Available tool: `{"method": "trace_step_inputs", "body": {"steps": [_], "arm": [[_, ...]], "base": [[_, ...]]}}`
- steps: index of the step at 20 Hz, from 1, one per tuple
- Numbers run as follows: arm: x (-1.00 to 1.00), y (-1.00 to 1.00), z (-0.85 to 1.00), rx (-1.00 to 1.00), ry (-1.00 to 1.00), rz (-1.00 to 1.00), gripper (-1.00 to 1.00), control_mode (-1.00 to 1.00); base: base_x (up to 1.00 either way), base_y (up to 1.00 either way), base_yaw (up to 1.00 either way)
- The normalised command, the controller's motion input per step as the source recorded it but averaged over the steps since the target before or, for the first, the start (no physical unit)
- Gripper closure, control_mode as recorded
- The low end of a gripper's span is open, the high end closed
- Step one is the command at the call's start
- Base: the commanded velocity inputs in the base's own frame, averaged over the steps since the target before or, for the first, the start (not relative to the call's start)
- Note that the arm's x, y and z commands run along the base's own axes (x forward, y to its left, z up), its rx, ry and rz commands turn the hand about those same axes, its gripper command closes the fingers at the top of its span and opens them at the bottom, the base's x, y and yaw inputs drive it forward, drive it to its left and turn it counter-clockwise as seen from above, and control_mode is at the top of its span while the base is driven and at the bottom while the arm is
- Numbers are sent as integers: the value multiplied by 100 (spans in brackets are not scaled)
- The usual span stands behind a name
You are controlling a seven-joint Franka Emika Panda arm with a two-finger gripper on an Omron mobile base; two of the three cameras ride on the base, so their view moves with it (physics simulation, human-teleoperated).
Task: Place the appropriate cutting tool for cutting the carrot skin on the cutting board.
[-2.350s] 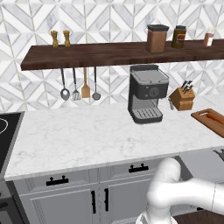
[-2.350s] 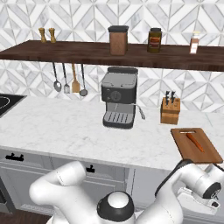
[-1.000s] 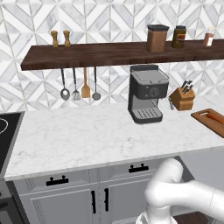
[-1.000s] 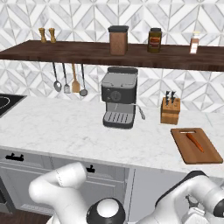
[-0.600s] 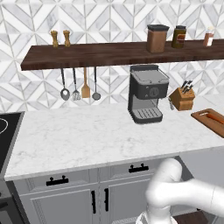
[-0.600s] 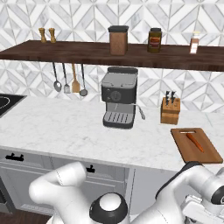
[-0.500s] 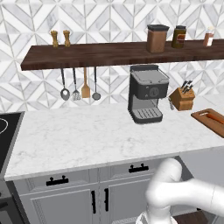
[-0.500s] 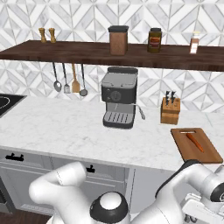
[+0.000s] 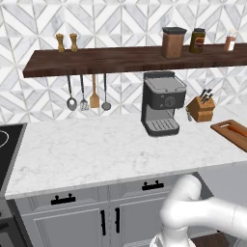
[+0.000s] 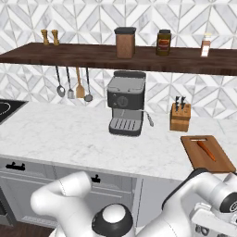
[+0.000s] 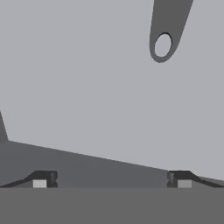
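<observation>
The reddish-brown cutting board (image 9: pixel 227 133) (image 10: pixel 200 159) lies at the counter's right end. The small orange carrot (image 9: pixel 238 129) (image 10: pixel 206 150) rests on it. My gripper (image 11: pixel 113 180) is open, with its two dark fingertips (image 11: pixel 43 179) far apart and nothing between them. It faces a flat grey surface at close range. A dark elongated handle with an oval hole (image 11: pixel 165 30) reaches in from the top of the hand view; I cannot tell what tool it belongs to. The white arm (image 10: pixel 208 192) bends low in front of the cabinets, below the board.
A light-wood knife block (image 9: pixel 201 109) (image 10: pixel 180 118) stands beside a coffee machine (image 9: pixel 162 102) (image 10: pixel 126 102). Utensils hang under the wooden shelf (image 9: pixel 120 59), which carries jars and shakers. A stove edge (image 9: pixel 7 144) is at the left. Drawers (image 9: pixel 152 185) lie under the counter.
The arm's bend at the lower right of the right base view has risen slightly. The counter and everything on it are unchanged.
</observation>
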Motion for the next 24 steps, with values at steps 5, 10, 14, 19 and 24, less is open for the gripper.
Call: {"method": "trace_step_inputs", "body": {"steps": [5, 10, 14, 19, 24], "arm": [[20, 22, -4, 0, -16, -3, -100, -100], [29, 8, -1, 0, -6, -1, -100, -100], [22, 0, -7, -7, 0, -4, -100, -100], [29, 0, -18, -11, 0, -4, -100, -100], [16, 0, -22, -8, -1, -3, -100, -100]], "base": [[0, 0, 0], [0, 0, 0], [0, 0, 0], [0, 0, 0], [0, 0, 0]]}}
